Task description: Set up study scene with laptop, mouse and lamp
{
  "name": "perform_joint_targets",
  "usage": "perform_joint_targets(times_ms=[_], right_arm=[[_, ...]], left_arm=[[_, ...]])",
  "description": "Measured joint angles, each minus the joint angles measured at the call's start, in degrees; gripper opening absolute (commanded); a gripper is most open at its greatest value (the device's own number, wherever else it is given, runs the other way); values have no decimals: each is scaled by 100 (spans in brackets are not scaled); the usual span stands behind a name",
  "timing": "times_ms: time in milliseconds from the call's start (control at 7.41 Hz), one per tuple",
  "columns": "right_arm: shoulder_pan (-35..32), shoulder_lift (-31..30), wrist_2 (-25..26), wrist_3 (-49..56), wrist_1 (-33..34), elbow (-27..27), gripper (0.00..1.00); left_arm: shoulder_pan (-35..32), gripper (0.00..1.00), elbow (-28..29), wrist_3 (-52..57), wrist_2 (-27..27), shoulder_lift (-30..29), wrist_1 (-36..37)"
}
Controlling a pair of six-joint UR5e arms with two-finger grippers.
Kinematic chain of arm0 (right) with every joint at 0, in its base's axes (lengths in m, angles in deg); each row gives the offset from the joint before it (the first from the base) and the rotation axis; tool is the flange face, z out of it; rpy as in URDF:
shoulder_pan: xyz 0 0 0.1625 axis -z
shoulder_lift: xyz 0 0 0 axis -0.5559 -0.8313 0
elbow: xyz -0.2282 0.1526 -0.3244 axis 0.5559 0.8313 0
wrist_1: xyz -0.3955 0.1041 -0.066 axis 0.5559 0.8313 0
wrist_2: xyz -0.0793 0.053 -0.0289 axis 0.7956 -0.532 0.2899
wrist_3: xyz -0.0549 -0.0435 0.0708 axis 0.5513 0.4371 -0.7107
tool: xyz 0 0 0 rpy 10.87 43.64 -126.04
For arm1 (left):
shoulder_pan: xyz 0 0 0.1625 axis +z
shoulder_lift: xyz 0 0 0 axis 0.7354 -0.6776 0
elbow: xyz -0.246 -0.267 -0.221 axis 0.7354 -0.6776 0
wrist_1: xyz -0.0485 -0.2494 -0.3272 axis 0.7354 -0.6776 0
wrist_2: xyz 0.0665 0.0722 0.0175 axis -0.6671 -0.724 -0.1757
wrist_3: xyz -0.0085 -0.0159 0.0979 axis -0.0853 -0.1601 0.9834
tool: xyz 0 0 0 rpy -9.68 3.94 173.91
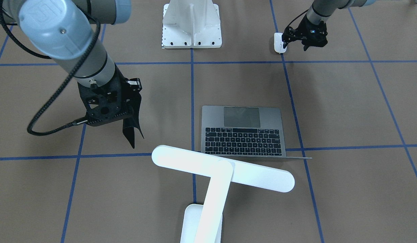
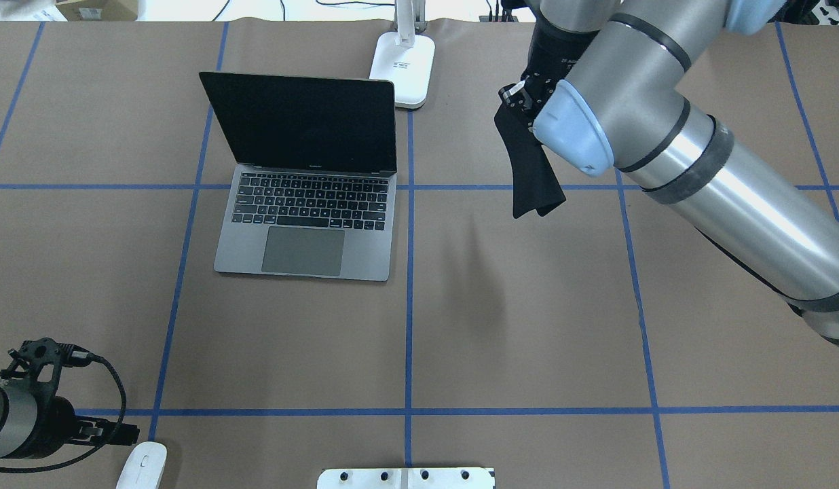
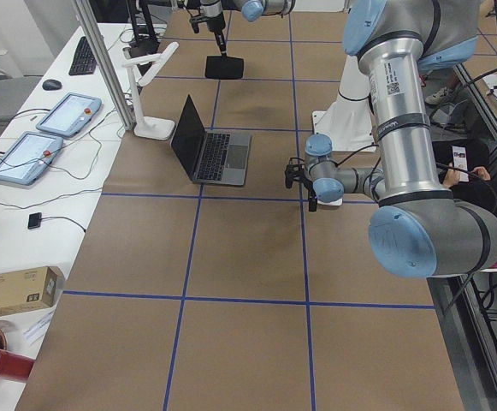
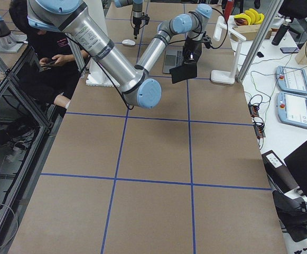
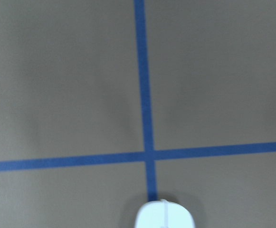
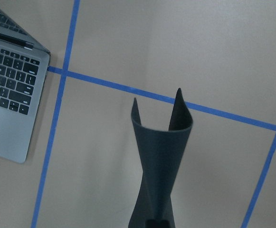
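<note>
A: Step?
B: Mat placement. The black mat [image 2: 531, 180] is clamped in the right hand [image 1: 127, 113], held above the table [image 2: 528, 326] right of the open laptop [image 2: 304, 224].
A: Next?
B: Likely to be laid flat. The mouse [image 2: 142, 465] lies beside the left hand [image 1: 301, 40]; its grip is open.

**Taped Grid, Curled Mat, Cluttered Side Desk**

Brown paper over the table [image 2: 528, 326], ruled into large squares by blue tape lines [image 2: 409, 305]. At the near edge in the overhead view, a white ribbed pedestal [image 1: 191, 23], upright, bolt holes along its foot. Raised off the paper, a thin black mat [image 2: 531, 176], curled lengthwise into a trough, shadow on the paper below. On the white side desk [image 3: 8, 248], two grey tablets [image 3: 70, 114] side by side, a black keyboard [image 3: 83, 55] and a flat cardboard box [image 3: 13, 291]. Yellow bananas [image 4: 252, 16] at the desk's far end. By the table's opposite long edge, a seated person [image 4: 47, 47] in dark clothes, phone in hand.
</note>
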Motion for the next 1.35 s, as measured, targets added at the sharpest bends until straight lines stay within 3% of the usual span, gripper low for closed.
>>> perform_joint_targets(times_ms=[540, 1214, 1349], right_arm=[[-3, 177, 11, 365, 439, 1, 15], [76, -64, 12, 378, 447, -218, 17], [89, -85, 12, 378, 447, -229, 99]], left_arm=[[52, 99, 93, -5, 3, 66, -243], [801, 99, -653, 2, -199, -20, 959], [908, 99, -646, 4, -240, -56, 992]])
